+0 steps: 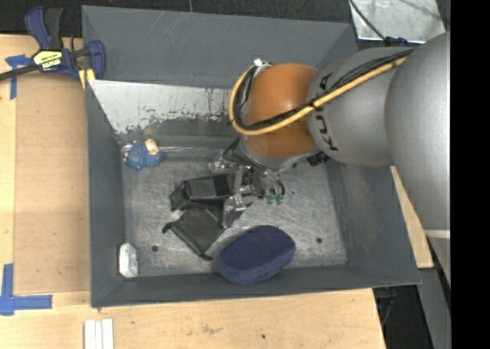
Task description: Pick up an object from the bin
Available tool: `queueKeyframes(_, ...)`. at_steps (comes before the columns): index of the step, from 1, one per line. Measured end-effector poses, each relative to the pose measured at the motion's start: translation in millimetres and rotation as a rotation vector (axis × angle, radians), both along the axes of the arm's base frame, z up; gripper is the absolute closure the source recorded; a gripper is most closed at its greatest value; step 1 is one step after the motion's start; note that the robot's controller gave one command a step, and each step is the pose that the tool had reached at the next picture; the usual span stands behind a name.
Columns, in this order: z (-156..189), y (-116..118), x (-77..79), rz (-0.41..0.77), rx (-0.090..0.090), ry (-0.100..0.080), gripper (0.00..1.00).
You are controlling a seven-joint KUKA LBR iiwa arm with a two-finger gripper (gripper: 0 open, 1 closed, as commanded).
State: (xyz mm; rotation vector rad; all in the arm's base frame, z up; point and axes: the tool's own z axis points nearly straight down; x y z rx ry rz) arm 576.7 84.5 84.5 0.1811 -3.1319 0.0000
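Well, the jaws sit low at the centre of the bin (106, 210) by the black flat case (200, 188), I cannot tell whether released or clenched, and with a 2nd black slab (191, 230) just beside it toward 7 o'clock, a lift might drag both or slip off.

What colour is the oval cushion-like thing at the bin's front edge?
The oval cushion is dark blue, best seen in the camera view.

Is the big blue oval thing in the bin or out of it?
In. The blue oval thing lies inside the bin, down against its front wall, beside a flat black thing.
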Motion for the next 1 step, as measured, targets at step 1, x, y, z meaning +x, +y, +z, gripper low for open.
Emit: queueKeyframes(1, 4.8, -0.6, 1.5, -0.002, 0.001, -0.005, 1.0)
